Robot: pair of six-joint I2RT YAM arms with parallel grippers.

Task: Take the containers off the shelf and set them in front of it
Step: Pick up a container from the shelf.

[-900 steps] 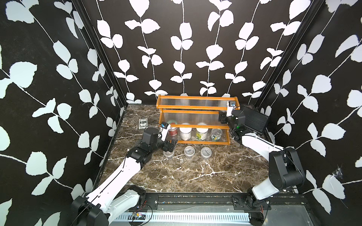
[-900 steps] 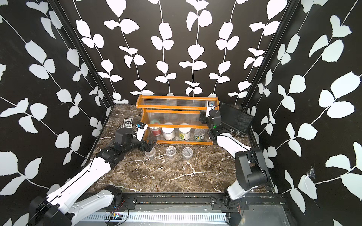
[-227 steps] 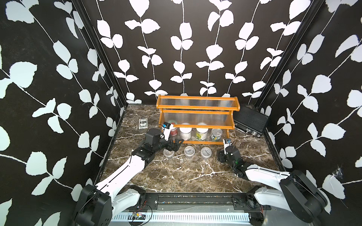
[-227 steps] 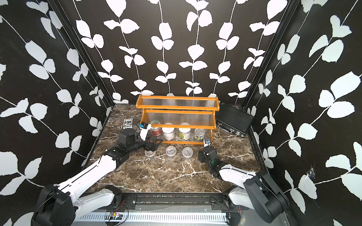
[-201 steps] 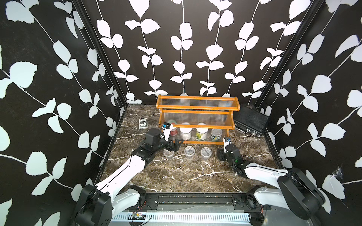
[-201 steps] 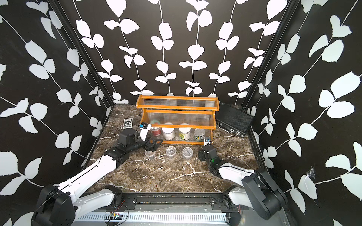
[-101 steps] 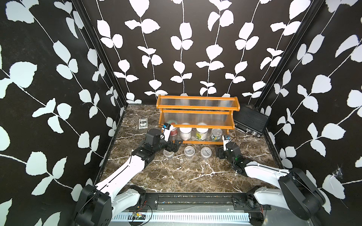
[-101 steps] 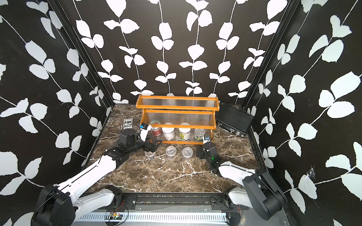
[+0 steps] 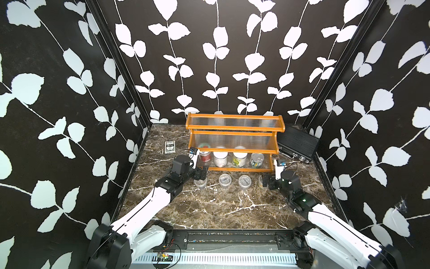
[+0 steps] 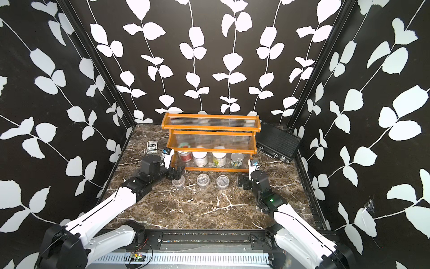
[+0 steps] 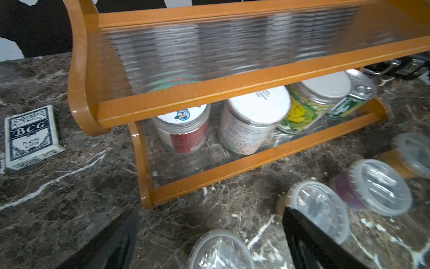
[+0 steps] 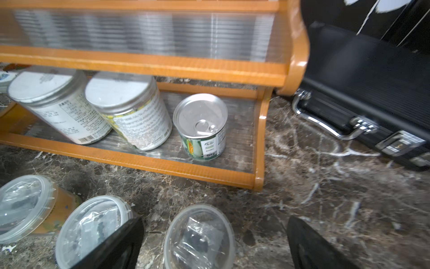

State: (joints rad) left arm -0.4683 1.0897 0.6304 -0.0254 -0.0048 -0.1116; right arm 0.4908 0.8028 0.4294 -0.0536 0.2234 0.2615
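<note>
**Both pincers open; four cups on tabletop, four containers on shelf**

Left pincer (image 9: pixel 200 174) is hanging wide open, gripping nothing. The leftmost cup (image 9: pixel 200 184) is sitting between its fingers (image 11: pixel 111 242), with gaps showing on both sides. Right pincer (image 9: pixel 266 182) is also gaping, straddling the rightmost cup (image 12: pixel 199 235) without gripping it.

The second cup (image 9: pixel 225 180) and third cup (image 9: pixel 244 181) are sitting between those two. All four are lining up on the tabletop (image 9: pixel 209 209) just in front of the shelf (image 9: pixel 235 127).

The bottom tier is holding, upright:
- red jar (image 9: pixel 205 157)
- white jar (image 9: pixel 220 159)
- yellow jar (image 9: pixel 239 159)
- pull-tab tin (image 9: pixel 257 160)

The card box (image 9: pixel 170 147) is lying beside the shelf's left end and the black case (image 9: pixel 296 143) beside its right end.
</note>
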